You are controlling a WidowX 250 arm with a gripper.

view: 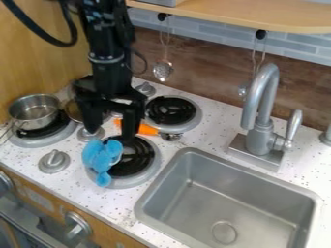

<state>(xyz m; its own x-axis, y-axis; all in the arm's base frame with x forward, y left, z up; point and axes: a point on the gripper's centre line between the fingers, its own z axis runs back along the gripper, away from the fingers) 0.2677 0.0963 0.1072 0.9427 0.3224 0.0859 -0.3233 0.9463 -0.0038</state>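
My claw point(112, 134) hangs with its fingers apart above the blue object point(100, 157), which overlaps the nearest burner's point(143, 157) left side. Coming down off-centre, I could snag the orange handle point(147, 130) just beyond; leftward room narrows at the knob point(54, 161), rightward at the sink's rim point(152, 193).

Pot point(35, 113) on left burner point(44, 132) | sink point(226, 201) right of front burner point(133, 162) | faucet point(261, 114) behind sink
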